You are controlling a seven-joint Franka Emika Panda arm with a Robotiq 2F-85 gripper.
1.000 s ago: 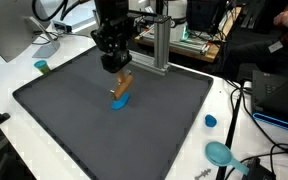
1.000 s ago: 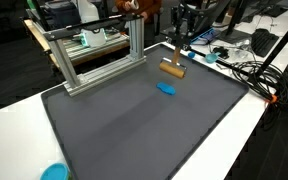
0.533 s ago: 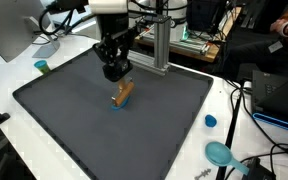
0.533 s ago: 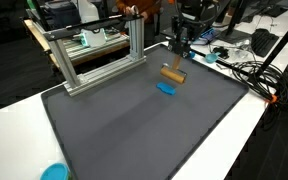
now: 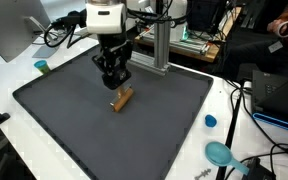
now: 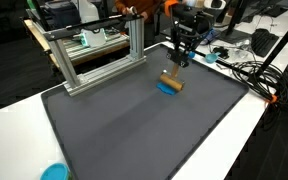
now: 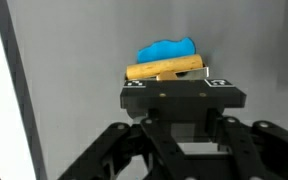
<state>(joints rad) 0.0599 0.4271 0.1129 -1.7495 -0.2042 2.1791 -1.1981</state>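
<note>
We can read no text, label, brand, number or sign on anything in these views of the worktop [image 5: 24, 55]

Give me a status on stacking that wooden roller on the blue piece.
Done: the wooden roller is grasped and is held right over the blue piece on the dark mat. In hand: the pincer is shut on the roller, holding it low. Left: opening the pincer and lifting clear. Whether the roller already rests on the blue piece, I cannot tell.

bright, even indoor light, soft shadows, mildly blurry small frames.
</note>
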